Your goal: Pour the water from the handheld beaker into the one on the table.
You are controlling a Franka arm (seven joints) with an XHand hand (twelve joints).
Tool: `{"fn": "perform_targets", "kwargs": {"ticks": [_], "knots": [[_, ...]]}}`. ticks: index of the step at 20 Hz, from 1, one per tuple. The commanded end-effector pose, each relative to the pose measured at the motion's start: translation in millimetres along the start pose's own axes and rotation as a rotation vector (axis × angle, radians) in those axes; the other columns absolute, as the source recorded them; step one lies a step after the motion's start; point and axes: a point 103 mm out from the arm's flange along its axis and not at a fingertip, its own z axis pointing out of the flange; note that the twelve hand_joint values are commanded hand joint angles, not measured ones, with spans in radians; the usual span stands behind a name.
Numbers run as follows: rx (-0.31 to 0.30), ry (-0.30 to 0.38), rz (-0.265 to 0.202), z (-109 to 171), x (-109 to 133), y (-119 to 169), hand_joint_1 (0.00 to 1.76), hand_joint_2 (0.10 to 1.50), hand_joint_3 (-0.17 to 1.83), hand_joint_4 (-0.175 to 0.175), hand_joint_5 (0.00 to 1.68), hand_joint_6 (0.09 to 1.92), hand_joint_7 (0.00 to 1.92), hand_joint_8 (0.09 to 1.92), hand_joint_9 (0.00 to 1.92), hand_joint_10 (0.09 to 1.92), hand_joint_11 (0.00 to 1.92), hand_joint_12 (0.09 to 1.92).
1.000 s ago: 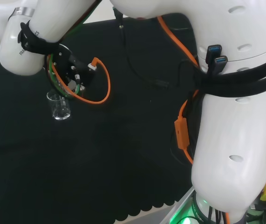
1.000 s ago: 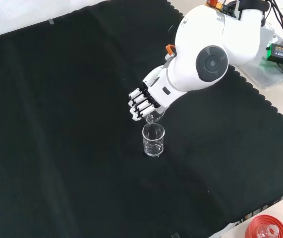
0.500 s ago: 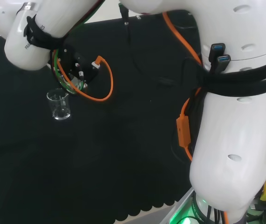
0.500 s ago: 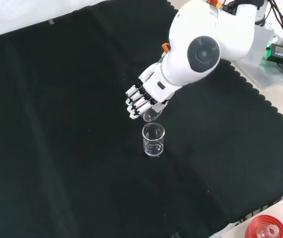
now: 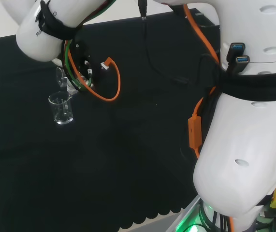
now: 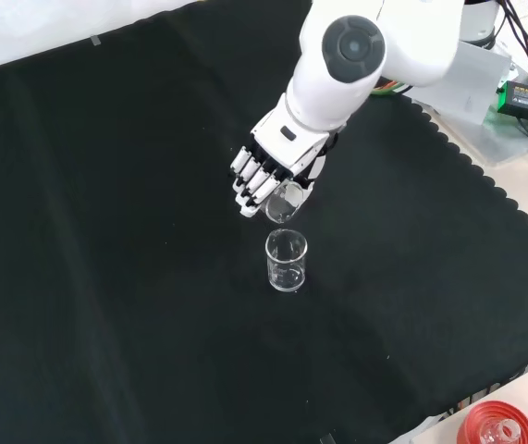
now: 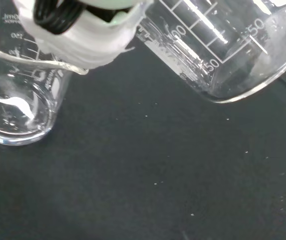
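Note:
A clear glass beaker (image 6: 287, 262) stands upright on the black cloth (image 6: 116, 277); the head view has it at left (image 5: 62, 109), and the wrist view shows it close, with water in its bottom (image 7: 17, 112). The black and white hand (image 6: 262, 176) hangs just above and behind it in the front view, fingers curled round a second clear beaker (image 6: 285, 201). That held beaker is tilted, its mouth turned down toward the standing one. In the wrist view the held beaker (image 7: 228, 47) lies on its side with printed scale marks.
A red ribbed stand (image 6: 495, 428) sits at the cloth's near right corner in the front view. The arm's white links (image 5: 244, 125) take up the right of the head view, with an orange cable (image 5: 114, 82) looping by the wrist. Grey equipment (image 6: 485, 83) lies beyond the cloth's scalloped edge.
The hand with its beaker has turned a little, staying close to the standing beaker. The arm's links swung upward in both views. The standing beaker has stayed in place.

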Motion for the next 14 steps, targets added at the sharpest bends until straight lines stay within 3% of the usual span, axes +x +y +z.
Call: {"fn": "perform_targets", "kwargs": {"ticks": [1, 7, 14], "knots": [[-0.058, 0.125, 0.011, -1, -10, -3, 1.31, 1.07, -0.17, -0.157, 1.17, 0.60, 1.37, 0.57, 1.34, 0.88, 1.07, 0.84], [-0.089, 0.256, 0.024, 3, -19, -2, 1.31, 1.07, -0.17, -0.158, 1.17, 0.60, 1.37, 0.57, 1.34, 0.88, 1.08, 0.84], [-0.112, 0.352, 0.031, 13, -24, 3, 1.30, 1.08, -0.17, -0.166, 1.17, 0.64, 1.32, 0.61, 1.34, 0.88, 1.08, 0.84]]}}
